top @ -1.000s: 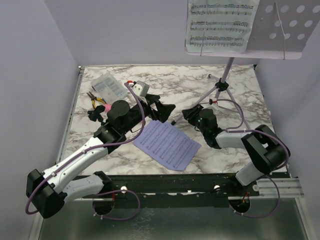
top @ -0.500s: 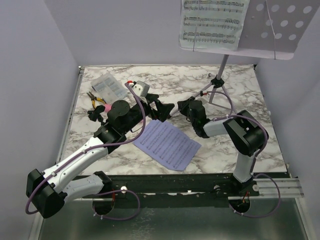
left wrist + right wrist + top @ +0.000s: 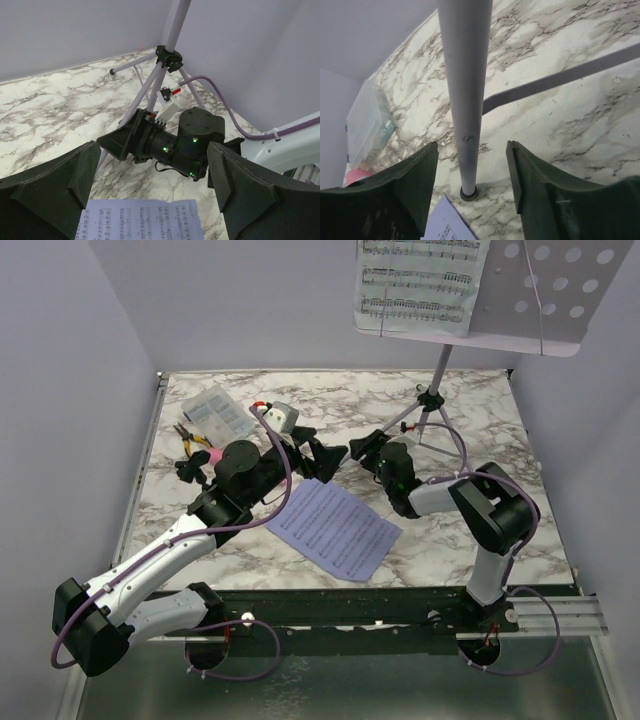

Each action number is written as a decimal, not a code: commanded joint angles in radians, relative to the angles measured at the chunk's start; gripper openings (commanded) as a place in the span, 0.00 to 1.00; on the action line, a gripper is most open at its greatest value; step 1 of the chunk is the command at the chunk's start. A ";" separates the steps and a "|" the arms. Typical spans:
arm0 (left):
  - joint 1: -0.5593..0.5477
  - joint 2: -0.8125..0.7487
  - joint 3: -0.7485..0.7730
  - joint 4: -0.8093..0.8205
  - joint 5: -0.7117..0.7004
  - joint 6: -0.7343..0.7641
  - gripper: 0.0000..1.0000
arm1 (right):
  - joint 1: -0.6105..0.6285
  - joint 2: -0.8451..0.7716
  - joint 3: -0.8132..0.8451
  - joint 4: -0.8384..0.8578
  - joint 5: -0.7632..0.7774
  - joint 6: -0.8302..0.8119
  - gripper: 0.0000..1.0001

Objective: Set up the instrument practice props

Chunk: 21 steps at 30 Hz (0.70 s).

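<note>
Tripod leg (image 3: pixel 465 75) sits inside the right gripper (image 3: pixel 471 146), jaws apart.

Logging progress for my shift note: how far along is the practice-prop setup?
Done: the music stand is upright with one printed sheet on its desk. In hand: the right gripper, open, straddles a tripod leg; the left gripper hovers open by the second sheet lying on the table. Left: that sheet and the pink microphone beside the pliers.

Silver tripod leg (image 3: pixel 465 100) between the parted fingers of the right pincer (image 3: pixel 472 146), marble table (image 3: pixel 560 115) beneath
</note>
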 commanded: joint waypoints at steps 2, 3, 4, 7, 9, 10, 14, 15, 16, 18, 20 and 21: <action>-0.004 -0.008 -0.001 0.008 -0.004 0.002 0.97 | 0.016 -0.145 -0.106 -0.052 -0.094 -0.099 0.71; -0.005 -0.009 -0.001 0.009 -0.005 0.000 0.97 | 0.017 -0.168 -0.126 -0.092 -0.119 -0.113 0.74; -0.004 -0.009 -0.001 0.008 -0.004 -0.004 0.97 | 0.017 -0.195 -0.140 -0.131 -0.147 -0.125 0.77; -0.007 -0.013 0.002 0.006 0.008 -0.027 0.98 | 0.017 -0.265 -0.189 -0.245 -0.247 -0.183 0.85; -0.009 -0.018 0.004 0.004 0.024 -0.045 0.98 | 0.017 -0.307 -0.227 -0.302 -0.312 -0.209 0.91; -0.012 -0.020 0.004 0.004 0.029 -0.050 0.99 | 0.017 -0.326 -0.237 -0.355 -0.340 -0.218 0.94; -0.026 -0.003 0.002 0.003 0.018 -0.078 0.99 | 0.017 -0.413 -0.229 -0.611 -0.429 -0.225 0.96; -0.029 0.004 0.001 0.000 0.008 -0.096 0.99 | 0.017 -0.437 -0.238 -0.659 -0.434 -0.217 0.96; -0.032 0.013 -0.002 -0.004 -0.005 -0.123 0.99 | 0.017 -0.468 -0.254 -0.688 -0.441 -0.210 0.99; -0.040 0.034 -0.009 -0.012 -0.024 -0.192 0.98 | 0.016 -0.522 -0.275 -0.753 -0.440 -0.193 1.00; -0.054 0.063 -0.022 -0.016 -0.057 -0.272 0.97 | 0.016 -0.571 -0.294 -0.810 -0.427 -0.168 1.00; -0.060 0.079 -0.031 -0.016 -0.069 -0.320 0.97 | 0.016 -0.599 -0.302 -0.836 -0.415 -0.152 1.00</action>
